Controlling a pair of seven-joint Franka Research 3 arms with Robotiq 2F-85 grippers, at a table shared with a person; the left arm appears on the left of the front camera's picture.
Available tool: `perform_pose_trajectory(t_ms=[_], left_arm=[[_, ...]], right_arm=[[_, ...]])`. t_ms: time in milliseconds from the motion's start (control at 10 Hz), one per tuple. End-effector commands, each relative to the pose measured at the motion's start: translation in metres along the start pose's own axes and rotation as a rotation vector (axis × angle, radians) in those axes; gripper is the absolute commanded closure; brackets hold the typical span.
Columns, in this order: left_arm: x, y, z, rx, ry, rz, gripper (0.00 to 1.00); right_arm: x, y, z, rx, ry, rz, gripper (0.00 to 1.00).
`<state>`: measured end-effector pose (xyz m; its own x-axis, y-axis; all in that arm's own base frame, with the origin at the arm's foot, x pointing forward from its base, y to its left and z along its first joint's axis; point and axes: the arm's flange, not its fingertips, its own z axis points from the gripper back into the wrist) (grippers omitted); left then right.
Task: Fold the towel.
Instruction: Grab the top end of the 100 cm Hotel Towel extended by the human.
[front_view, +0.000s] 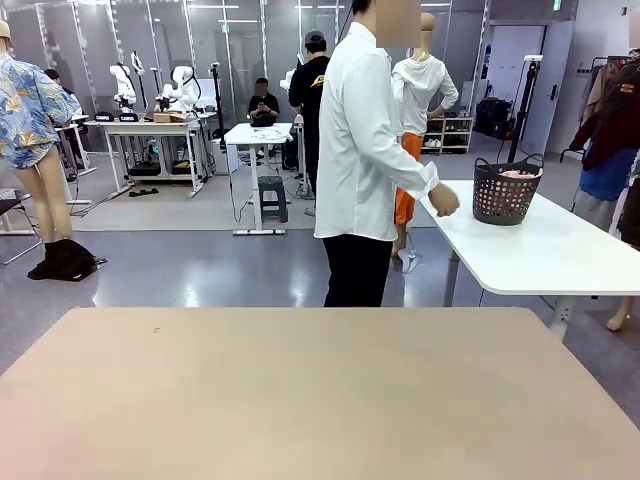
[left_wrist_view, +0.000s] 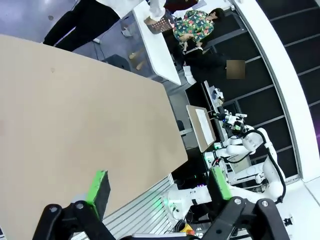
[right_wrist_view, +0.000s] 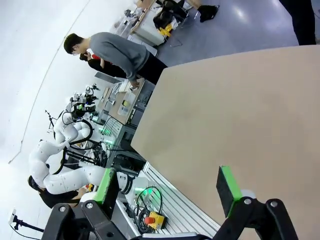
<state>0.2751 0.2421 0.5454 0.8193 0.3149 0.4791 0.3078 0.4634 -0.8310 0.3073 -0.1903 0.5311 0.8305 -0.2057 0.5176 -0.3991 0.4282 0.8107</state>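
The towel (front_view: 518, 174) is not within my reach yet. It shows as a pink bundle in the dark basket (front_view: 505, 190) on the white counter (front_view: 560, 255), off to my right and beyond the tan counter (front_view: 300, 400) in front of me. The person stands at the far edge of the tan counter, turned toward the basket, one hand (front_view: 443, 200) held out just short of it.

My left gripper (left_wrist_view: 159, 186) is released, its green pads wide apart above the near part of the tan counter. My right gripper (right_wrist_view: 167, 186) is released as well and hangs over its own side of the same surface. Neither one touches anything, and both are well apart from the towel.

As I read it, this step is waiting for the handover. To do it well, I would hold both arms low and back from the middle, so the person has room to spread the cloth flat. Once it lies there, I would look for two corners on one edge and take one in each gripper, pinching only the top layer. If I grab a bunched fold, the fold will go crooked.
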Motion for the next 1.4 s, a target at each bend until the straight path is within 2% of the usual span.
perform_pose_trajectory(t_ms=[0, 1300], left_arm=[[-0.0027, 0.0044, 0.0017, -0.001, 0.003, 0.008, 0.00], [-0.0027, 0.0044, 0.0017, -0.001, 0.003, 0.008, 0.00]], right_arm=[[0.0002, -0.0019, -0.0008, -0.001, 0.016, -0.006, 0.00], [0.0002, -0.0019, -0.0008, -0.001, 0.016, -0.006, 0.00]])
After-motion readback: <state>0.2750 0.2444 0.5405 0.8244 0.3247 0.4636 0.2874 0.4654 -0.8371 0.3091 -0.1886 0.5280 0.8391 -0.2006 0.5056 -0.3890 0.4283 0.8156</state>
